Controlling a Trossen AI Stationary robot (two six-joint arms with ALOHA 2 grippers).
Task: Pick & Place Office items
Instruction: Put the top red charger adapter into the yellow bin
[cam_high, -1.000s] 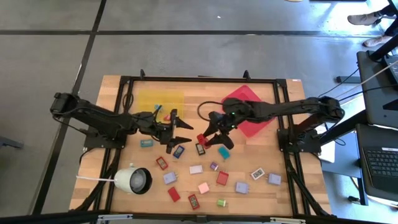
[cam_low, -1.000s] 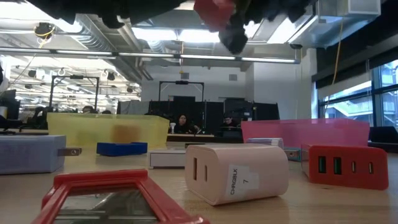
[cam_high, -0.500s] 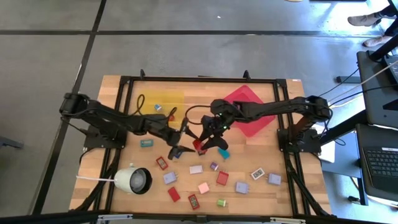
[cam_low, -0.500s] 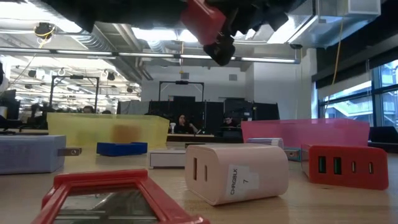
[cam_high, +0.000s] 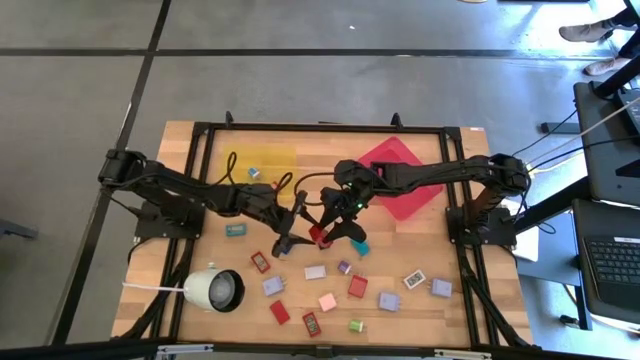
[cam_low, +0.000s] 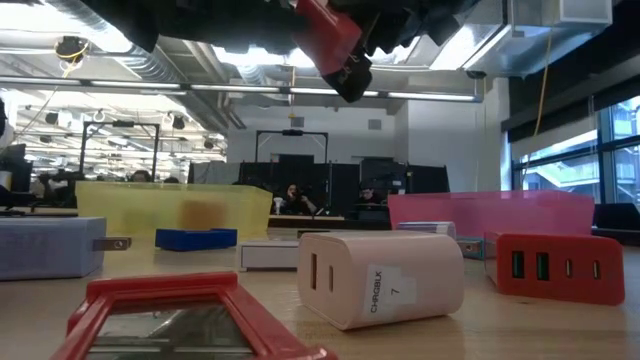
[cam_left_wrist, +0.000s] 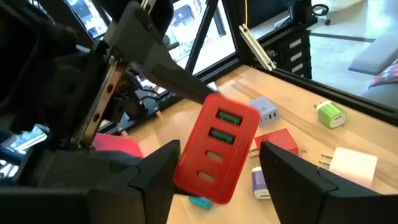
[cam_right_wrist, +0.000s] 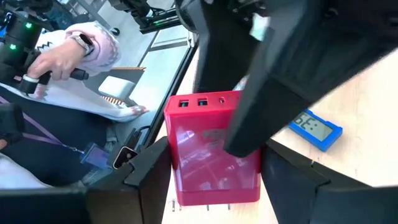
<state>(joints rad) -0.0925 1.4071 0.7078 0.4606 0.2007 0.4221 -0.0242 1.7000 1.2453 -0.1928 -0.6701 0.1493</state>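
Mid-table handover: right gripper (cam_high: 335, 228) clenched on the red USB charger block (cam_high: 320, 234), held aloft over the other scattered blocks; left gripper (cam_high: 291, 222) has moved in, fingers spread but narrowing around it — transfer looks imminent.

Overhead, straight down on the whole bench (cam_high: 420, 255). Low, level across it into the room. Wrist views close on the red block (cam_left_wrist: 217, 146), shared by all.
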